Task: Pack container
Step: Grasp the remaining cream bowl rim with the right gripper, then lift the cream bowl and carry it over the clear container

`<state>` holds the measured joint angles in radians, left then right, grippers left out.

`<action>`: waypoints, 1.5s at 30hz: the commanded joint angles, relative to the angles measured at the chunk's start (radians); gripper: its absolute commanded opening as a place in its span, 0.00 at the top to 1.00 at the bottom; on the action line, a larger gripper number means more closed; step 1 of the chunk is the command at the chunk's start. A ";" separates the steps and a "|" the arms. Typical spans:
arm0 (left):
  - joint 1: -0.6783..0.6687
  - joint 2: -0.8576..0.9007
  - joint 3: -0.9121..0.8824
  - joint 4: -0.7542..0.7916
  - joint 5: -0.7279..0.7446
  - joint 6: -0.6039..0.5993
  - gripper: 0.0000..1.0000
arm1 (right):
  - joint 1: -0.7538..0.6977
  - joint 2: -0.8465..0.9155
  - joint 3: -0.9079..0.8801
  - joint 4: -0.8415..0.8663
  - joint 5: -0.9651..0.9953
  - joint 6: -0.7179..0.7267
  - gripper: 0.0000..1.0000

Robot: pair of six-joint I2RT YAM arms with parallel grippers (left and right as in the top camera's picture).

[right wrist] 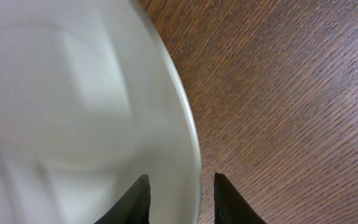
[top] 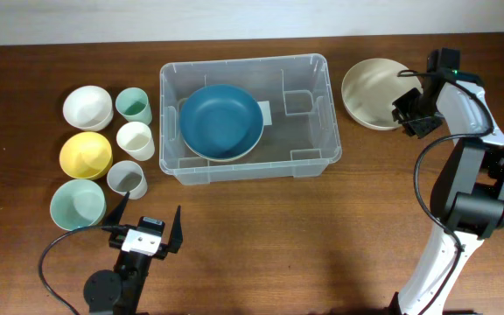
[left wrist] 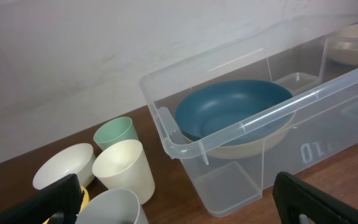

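On a wooden table (top: 322,254), a clear plastic container (top: 309,140) sits mid-table, a blue bowl (top: 221,121) nested on a cream bowl (left wrist: 253,144) in its left half. A beige bowl (top: 373,92) lies outside to the right, its rim between the right claw (right wrist: 180,186) fingers (whether they press it cannot be told). White (top: 87,107), yellow (top: 86,154) and pale-green (top: 78,206) bowls and three cups (top: 136,140) cluster left. The left claw (top: 152,205), nearer the front, is spread wide, holding nothing.
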<state>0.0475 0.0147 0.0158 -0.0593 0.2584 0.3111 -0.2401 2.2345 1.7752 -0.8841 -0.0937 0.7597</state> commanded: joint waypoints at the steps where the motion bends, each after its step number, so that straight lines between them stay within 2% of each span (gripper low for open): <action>1: 0.007 -0.003 -0.007 -0.001 0.015 -0.011 0.00 | 0.006 0.013 -0.010 0.003 0.027 -0.003 0.71; 26: 0.007 -0.003 -0.007 -0.001 0.015 -0.011 0.00 | 0.006 0.029 -0.010 0.005 0.026 -0.003 0.71; 27: 0.007 -0.003 -0.007 -0.001 0.015 -0.011 0.00 | 0.006 0.029 -0.010 0.006 0.026 -0.003 0.72; 31: 0.007 -0.003 -0.007 -0.001 0.015 -0.011 0.00 | 0.004 0.029 -0.010 0.011 0.026 -0.003 0.93; 33: 0.007 -0.003 -0.007 -0.001 0.015 -0.011 0.00 | 0.003 0.029 -0.010 0.014 0.026 -0.003 0.96; 45: 0.007 -0.003 -0.007 -0.001 0.015 -0.011 0.00 | -0.032 -0.005 -0.003 0.028 0.018 0.005 0.96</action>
<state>0.0475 0.0147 0.0158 -0.0597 0.2584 0.3111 -0.2493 2.2513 1.7752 -0.8585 -0.0837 0.7597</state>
